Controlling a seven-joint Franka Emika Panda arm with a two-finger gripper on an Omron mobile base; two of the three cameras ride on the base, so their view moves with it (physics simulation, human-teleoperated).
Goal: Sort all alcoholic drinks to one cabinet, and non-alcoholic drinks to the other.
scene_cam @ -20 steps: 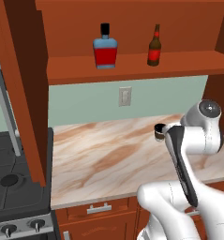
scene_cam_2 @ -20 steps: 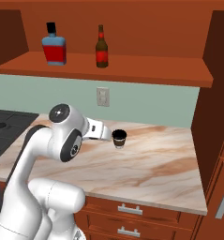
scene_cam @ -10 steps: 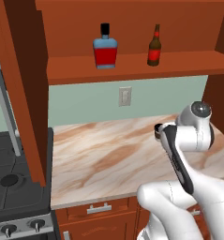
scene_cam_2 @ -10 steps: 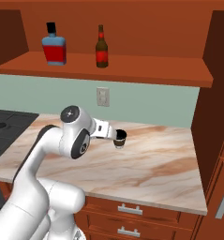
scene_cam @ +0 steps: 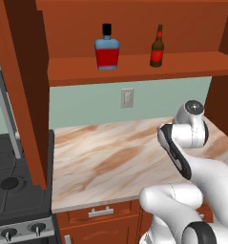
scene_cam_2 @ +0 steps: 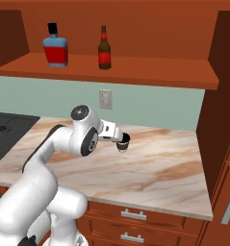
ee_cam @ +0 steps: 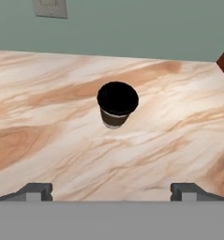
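- Standing on the cabinet shelf (scene_cam_2: 135, 77) at left was the squat red bottle (scene_cam_2: 56, 45), upright, with the slim brown bottle (scene_cam_2: 104, 48) near it to the right.
- Below, the pincer (ee_cam: 111, 191) was aimed at the dark-brown cup (ee_cam: 117, 104), its fingers (ee_cam: 34, 191) spread wide apart and gripping nothing.
- The cup stood upright on the marbled counter (ee_cam: 62, 140), clear of both fingertips, with the wall outlet (scene_cam_2: 105, 99) behind.
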